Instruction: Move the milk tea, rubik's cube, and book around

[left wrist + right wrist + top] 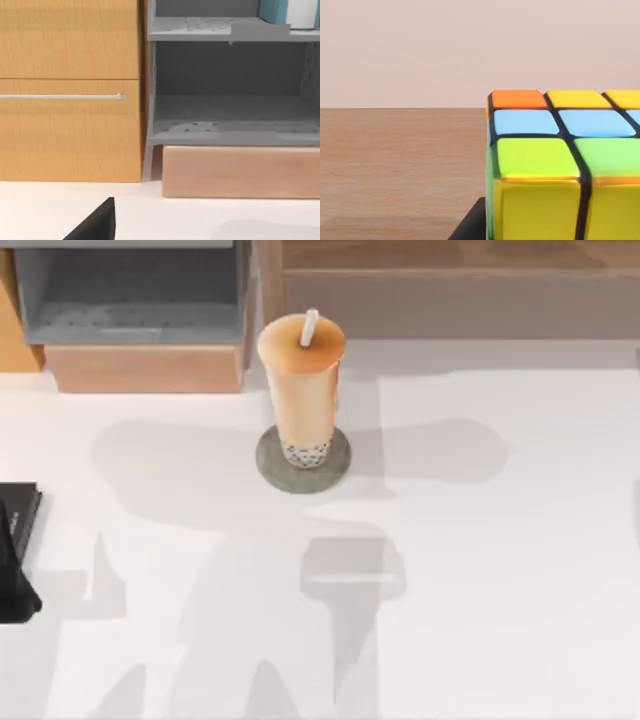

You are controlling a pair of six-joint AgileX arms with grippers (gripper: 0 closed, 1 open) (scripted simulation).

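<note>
The milk tea [301, 380], a tall orange-tan cup with a white straw and dark pearls, stands upright on a round grey coaster [268, 468] at the back middle of the table. The rubik's cube [560, 165] looms very close in the right wrist view, resting over a wooden surface [395, 160]. A black part of my right gripper [470, 222] sits right beside the cube. The teal book [274, 11] stands on the upper level of the grey shelf [200, 30]. My left gripper [18, 540] shows as a black shape at the table's left edge, away from the cup.
A grey open shelf [130, 300] on a wooden block [145, 368] stands at the back left, beside a wooden cabinet with a drawer handle [62, 96]. A long wooden ledge [460, 290] runs along the back right.
</note>
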